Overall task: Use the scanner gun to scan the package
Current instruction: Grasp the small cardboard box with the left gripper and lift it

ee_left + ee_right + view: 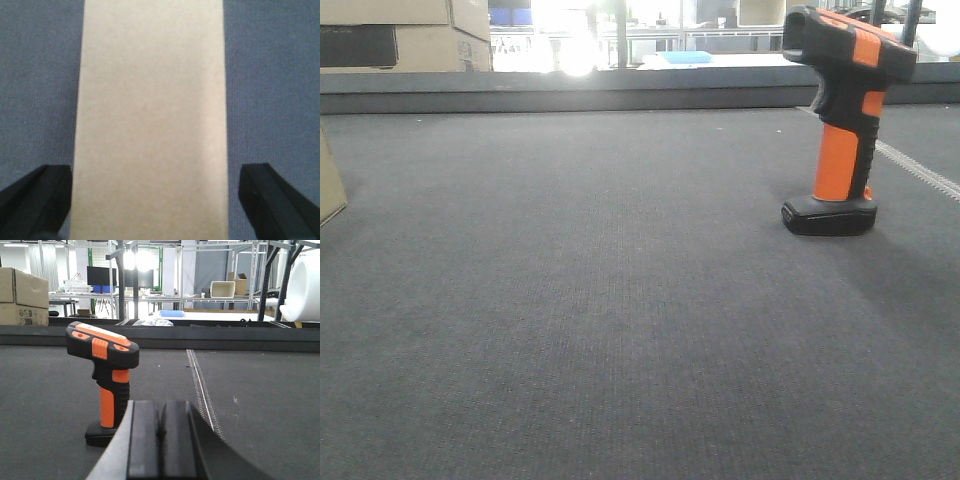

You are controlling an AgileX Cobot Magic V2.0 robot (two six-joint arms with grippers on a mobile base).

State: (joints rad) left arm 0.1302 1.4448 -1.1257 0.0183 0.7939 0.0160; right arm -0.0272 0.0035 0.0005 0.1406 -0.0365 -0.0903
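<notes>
The package [150,110], a plain tan cardboard box, fills the middle of the left wrist view, and only its corner [328,185] shows at the left edge of the front view. My left gripper [155,175] is open above it, one black finger on each side; no label shows. The scanner gun [842,120] stands upright on its flat black base on the dark mat at the right. In the right wrist view the scanner gun [106,377] is just ahead and left of my right gripper [160,412], which is shut on nothing.
Cardboard boxes with a black printed panel [400,35] are stacked beyond the table's far edge at the left. A raised rim [620,88] runs along the back. A light seam [200,385] crosses the mat right of the scanner.
</notes>
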